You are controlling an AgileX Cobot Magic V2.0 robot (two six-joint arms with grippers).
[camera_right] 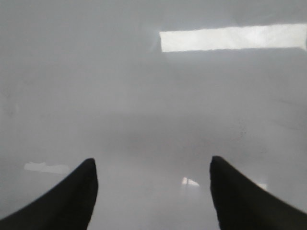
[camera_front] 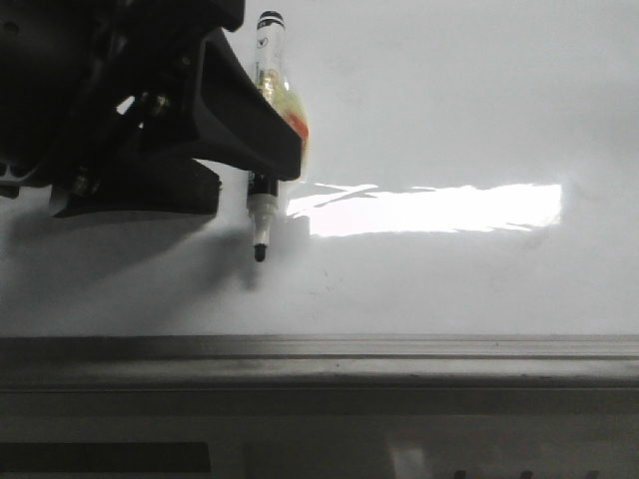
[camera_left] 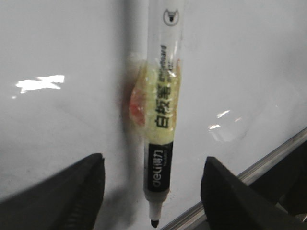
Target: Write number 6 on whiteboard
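White whiteboard point(camera_front: 449, 120) beneath left tool point(camera_left: 152, 191); marker point(camera_left: 160, 143) between spread jaws.

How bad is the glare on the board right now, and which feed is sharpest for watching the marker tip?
Front view: a bright glare band on the whiteboard right of the marker, whose tip stays readable, with the arm's shadow under it. Left wrist view: sharpest on the marker, only small glints. Right wrist view: hazy, soft, a glare bar up top.
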